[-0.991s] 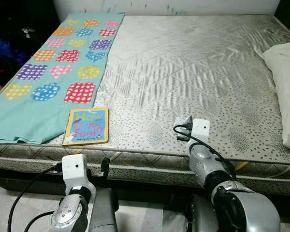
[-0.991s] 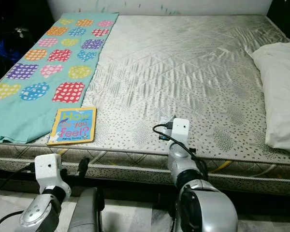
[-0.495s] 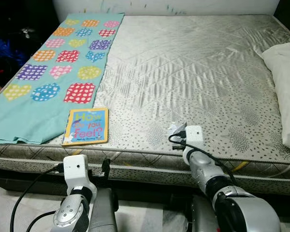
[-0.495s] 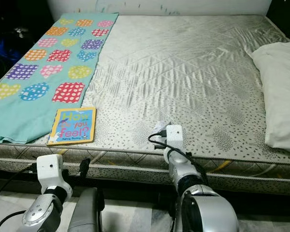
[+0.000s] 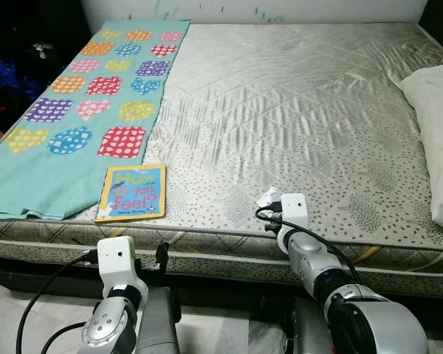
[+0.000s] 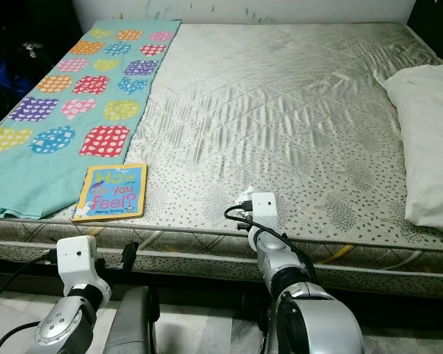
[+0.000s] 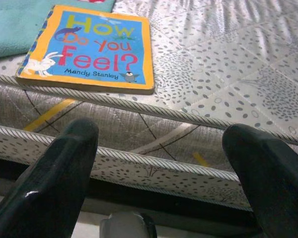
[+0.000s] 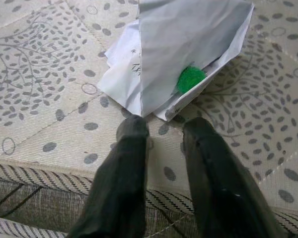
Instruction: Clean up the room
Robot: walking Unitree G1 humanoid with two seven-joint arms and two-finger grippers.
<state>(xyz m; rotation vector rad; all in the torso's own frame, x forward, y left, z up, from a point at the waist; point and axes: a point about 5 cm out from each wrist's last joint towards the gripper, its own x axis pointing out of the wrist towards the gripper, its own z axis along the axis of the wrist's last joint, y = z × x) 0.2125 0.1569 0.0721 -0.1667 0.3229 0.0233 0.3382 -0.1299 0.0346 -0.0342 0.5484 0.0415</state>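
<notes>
Bare mattress [image 5: 295,110] spans the head views, grey quilted cover with a leaf-and-dot print, its near edge running across at 6 o'clock.

Teal blanket [image 5: 66,110] with coloured heart patches covers the mattress strip from 9 to 11 o'clock.

White pillow [image 5: 439,125] lies at the 3 o'clock edge.

Picture book [image 5: 132,192], yellow-bordered, title "How Do You Feel?", lies flat at about 7 o'clock, just beside the blanket's near corner and close to the mattress edge. In the left wrist view the same book [image 7: 89,47] sits just above the piped edge.

Crumpled white paper [image 8: 181,54] with a small green spot lies on the mattress near its front edge, at about 6 o'clock, just past the right wrist [image 5: 292,210]; a small white scrap of it shows there [image 5: 266,197].

Right gripper [image 8: 164,130]: fingers [image 8: 131,163] close together with a narrow gap, tips at the paper's near edge, nothing clamped between them; whether they touch it, cannot tell.

Left gripper [image 7: 159,131]: below the mattress edge at 7 o'clock, fingers [image 7: 59,173] spread wide, holding nothing.
</notes>
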